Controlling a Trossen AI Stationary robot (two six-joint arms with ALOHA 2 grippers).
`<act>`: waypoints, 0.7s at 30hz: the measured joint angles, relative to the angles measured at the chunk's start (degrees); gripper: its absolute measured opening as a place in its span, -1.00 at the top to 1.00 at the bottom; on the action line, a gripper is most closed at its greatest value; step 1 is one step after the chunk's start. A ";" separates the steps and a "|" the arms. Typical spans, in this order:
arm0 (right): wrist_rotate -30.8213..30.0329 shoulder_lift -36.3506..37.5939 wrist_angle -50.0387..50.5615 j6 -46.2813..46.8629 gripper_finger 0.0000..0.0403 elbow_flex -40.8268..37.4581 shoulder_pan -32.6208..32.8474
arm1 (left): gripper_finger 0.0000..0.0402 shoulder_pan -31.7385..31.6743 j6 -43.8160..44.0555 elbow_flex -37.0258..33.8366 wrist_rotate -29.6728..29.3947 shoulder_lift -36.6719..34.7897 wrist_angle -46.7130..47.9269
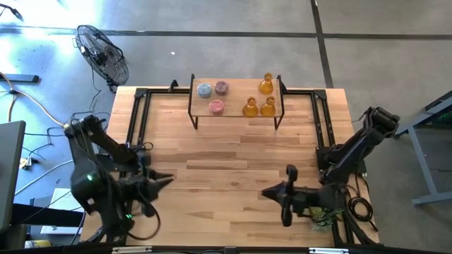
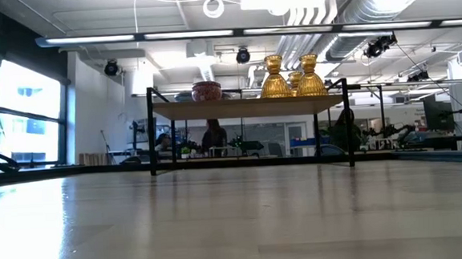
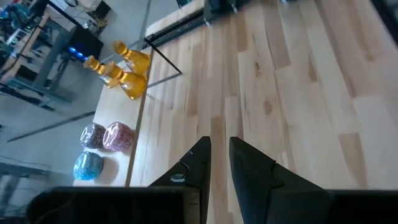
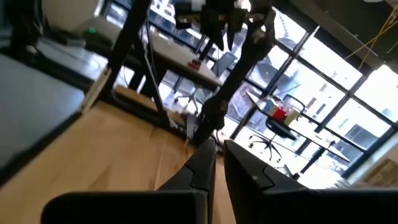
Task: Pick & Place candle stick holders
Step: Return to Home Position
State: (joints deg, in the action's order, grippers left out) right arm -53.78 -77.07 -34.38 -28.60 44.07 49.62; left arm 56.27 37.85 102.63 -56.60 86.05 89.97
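Six candle stick holders stand on a small wooden shelf (image 1: 236,106) with black legs at the table's far middle. A pale blue one (image 1: 204,89) and two pink ones (image 1: 221,87) (image 1: 216,106) stand on its left part, three amber flask-shaped ones (image 1: 266,85) (image 1: 250,107) (image 1: 268,107) on its right. They also show in the left wrist view, amber (image 3: 132,84), pink (image 3: 119,135) and blue (image 3: 87,165). My left gripper (image 1: 171,179) is slightly open and empty over the near left of the table, pointing right. My right gripper (image 1: 264,190) is shut and empty over the near right, pointing left.
Black frame rails run along the table's left (image 1: 138,116) and right (image 1: 321,116) sides, beside the shelf. A fan (image 1: 102,53) stands on the floor beyond the far left corner. Something green (image 1: 323,217) lies under my right arm at the near right. Bare wood lies between the grippers and the shelf.
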 joint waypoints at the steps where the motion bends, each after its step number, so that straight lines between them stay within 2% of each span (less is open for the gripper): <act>1: -0.04 1.24 0.60 -0.04 0.86 0.00 0.62 | 0.72 0.00 0.00 0.00 -0.18 -1.29 0.05; 5: -0.12 6.59 5.53 -0.36 0.86 0.00 3.45 | 0.72 0.00 0.09 -0.55 -4.64 -6.96 -0.64; 9: -0.04 12.05 13.74 2.06 0.86 0.02 5.84 | 0.72 0.00 0.06 -8.57 -8.47 -15.17 -6.17; 16: 2.87 18.45 28.97 13.90 0.86 0.02 6.67 | 0.72 0.00 -0.33 -38.27 -5.19 -35.49 -27.12; 21: 3.45 19.35 34.11 16.68 0.86 0.02 6.65 | 0.72 0.00 -5.73 -60.21 -0.58 -51.54 -45.92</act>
State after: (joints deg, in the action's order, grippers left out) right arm -50.33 -57.72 -0.27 -11.92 44.10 56.27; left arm 56.27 32.12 42.42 -57.18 34.51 44.05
